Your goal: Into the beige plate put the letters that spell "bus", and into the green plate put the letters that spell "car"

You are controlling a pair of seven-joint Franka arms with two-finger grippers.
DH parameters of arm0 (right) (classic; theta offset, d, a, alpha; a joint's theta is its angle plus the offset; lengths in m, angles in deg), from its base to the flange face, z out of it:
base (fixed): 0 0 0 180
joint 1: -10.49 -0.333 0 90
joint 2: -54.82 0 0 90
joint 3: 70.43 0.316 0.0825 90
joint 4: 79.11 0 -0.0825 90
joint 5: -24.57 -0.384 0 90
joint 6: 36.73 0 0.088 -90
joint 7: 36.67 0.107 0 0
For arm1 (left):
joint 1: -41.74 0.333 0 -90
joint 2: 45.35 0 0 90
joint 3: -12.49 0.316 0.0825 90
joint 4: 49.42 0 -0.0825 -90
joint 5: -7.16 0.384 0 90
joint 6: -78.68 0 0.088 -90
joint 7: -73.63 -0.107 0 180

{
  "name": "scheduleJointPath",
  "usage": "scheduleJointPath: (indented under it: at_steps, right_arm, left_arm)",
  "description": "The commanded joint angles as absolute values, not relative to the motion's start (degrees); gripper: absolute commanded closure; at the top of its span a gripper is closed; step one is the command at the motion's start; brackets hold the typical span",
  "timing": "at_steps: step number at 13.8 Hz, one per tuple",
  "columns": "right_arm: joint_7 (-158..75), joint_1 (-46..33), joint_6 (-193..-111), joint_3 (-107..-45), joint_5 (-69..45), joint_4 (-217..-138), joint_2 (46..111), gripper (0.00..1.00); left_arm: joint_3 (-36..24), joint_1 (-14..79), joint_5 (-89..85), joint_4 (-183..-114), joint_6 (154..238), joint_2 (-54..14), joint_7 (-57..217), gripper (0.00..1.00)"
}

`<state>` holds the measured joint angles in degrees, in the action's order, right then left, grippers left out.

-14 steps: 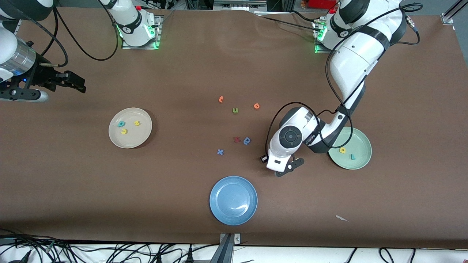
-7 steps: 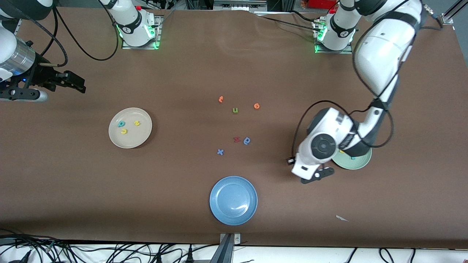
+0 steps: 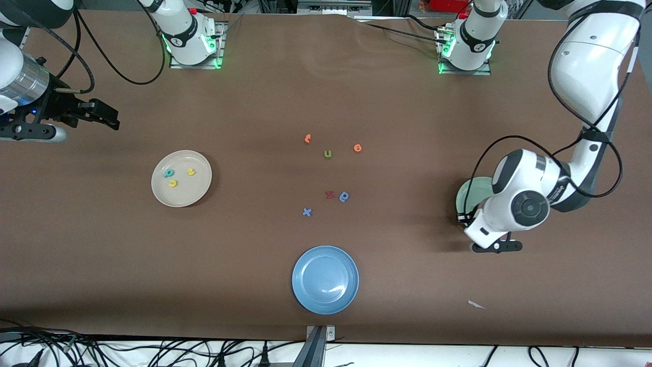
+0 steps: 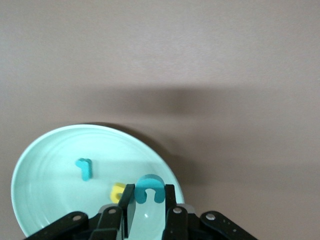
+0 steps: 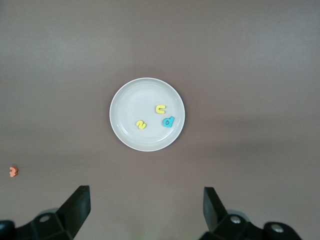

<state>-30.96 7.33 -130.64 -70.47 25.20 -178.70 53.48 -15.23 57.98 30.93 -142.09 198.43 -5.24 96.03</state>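
Observation:
My left gripper (image 4: 150, 194) is shut on the teal "c" (image 4: 150, 186) and hangs over the green plate (image 4: 45, 170), near its rim. In that plate lie the teal "r" (image 4: 84, 168) and the yellow "a" (image 4: 117, 192). In the front view the left arm covers most of the green plate (image 3: 464, 196), with the left gripper (image 3: 496, 246) below the wrist. The beige plate (image 3: 199, 176) holds the teal "b" (image 3: 168, 173), yellow "s" (image 3: 191, 172) and yellow "u" (image 3: 173, 183). My right gripper (image 5: 145, 210) waits open and empty, up over the right arm's end of the table.
A blue plate (image 3: 325, 279) stands near the front edge. Loose letters lie mid-table: two orange ones (image 3: 307, 138) (image 3: 357, 148), an olive "u" (image 3: 327, 154), a dark red one (image 3: 329, 194), a blue looped one (image 3: 344, 196), a blue "x" (image 3: 306, 212). A white scrap (image 3: 476, 304) lies near the edge.
The left arm has swung from mid-table toward its own end and now hangs over the green plate, its jaws still shut. The right arm has not moved.

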Motion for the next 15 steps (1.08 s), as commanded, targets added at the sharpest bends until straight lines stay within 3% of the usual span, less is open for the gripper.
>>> scheduleJointPath:
  at_steps: [1, 2, 3, 6, 13, 15]
  right_arm:
    - [-31.7, 8.3, -130.0, -69.7, 24.2, -177.6, 53.8, 0.0]
    - [-31.7, 8.3, -130.1, -69.8, 24.3, -177.6, 53.8, 0.0]
    - [-31.7, 8.3, -130.0, -69.7, 24.2, -177.6, 53.8, 0.0]
    - [-31.7, 8.3, -130.1, -69.7, 24.2, -177.6, 53.8, 0.0]
    - [-31.7, 8.4, -130.6, -69.8, 23.6, -177.1, 54.3, 0.0]
    - [-31.9, 8.4, -130.1, -69.8, 23.3, -175.0, 55.2, 0.0]
  left_arm:
    - [-15.8, 63.2, 31.8, -155.9, 207.1, -14.0, 92.5, 0.69]
    - [-15.8, 63.4, 31.8, -155.8, 206.3, -14.4, 91.0, 0.14]
    - [-15.9, 63.4, 31.4, -154.5, 204.2, -14.6, 91.0, 0.0]
    - [-16.2, 63.2, 30.6, -149.5, 195.9, -14.9, 90.9, 0.0]
    - [-17.4, 63.5, 26.9, -141.3, 185.7, -15.2, 89.3, 0.0]
    - [-13.0, 62.1, 20.2, -141.8, 185.4, -19.5, 81.9, 0.0]
